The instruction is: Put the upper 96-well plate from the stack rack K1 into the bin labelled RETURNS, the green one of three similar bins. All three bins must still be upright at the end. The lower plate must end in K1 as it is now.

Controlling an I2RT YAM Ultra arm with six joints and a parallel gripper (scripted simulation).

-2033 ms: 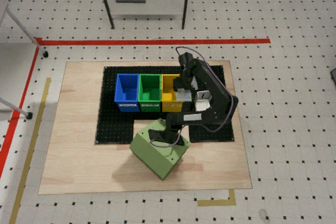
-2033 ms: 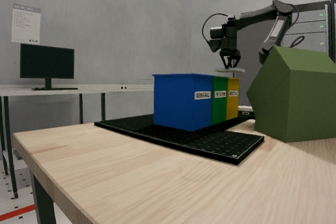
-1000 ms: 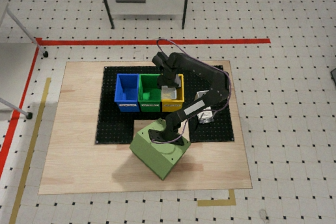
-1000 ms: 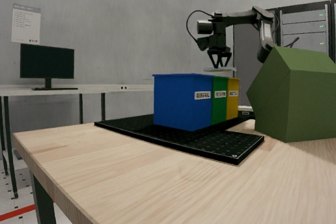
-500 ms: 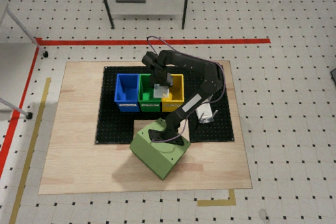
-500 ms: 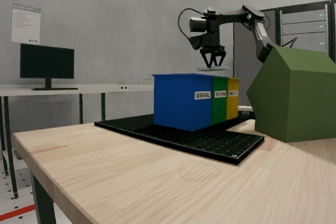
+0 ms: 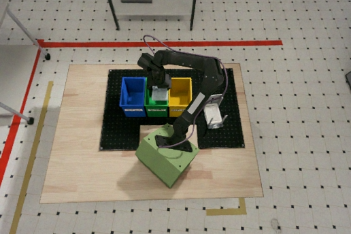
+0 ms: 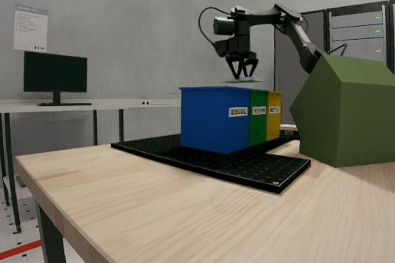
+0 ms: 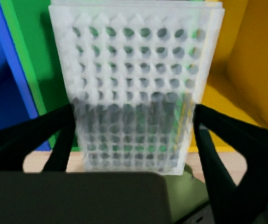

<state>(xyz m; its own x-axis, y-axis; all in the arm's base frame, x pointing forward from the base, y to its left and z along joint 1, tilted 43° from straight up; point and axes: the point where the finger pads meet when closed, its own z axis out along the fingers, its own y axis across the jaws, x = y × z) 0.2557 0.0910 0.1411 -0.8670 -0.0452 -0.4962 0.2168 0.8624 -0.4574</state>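
My gripper is shut on a clear 96-well plate and holds it level above the green RETURNS bin, the middle of three bins. In the side view the plate hangs a little above the bin rims, under the gripper. In the wrist view the plate sits between my fingers, with green below it, blue at the left and yellow at the right. Rack K1 stands right of the yellow bin with a white plate in it.
The blue bin and the yellow bin flank the green one; all three stand upright on the black pegboard. The green arm base box sits at the front of the wooden table.
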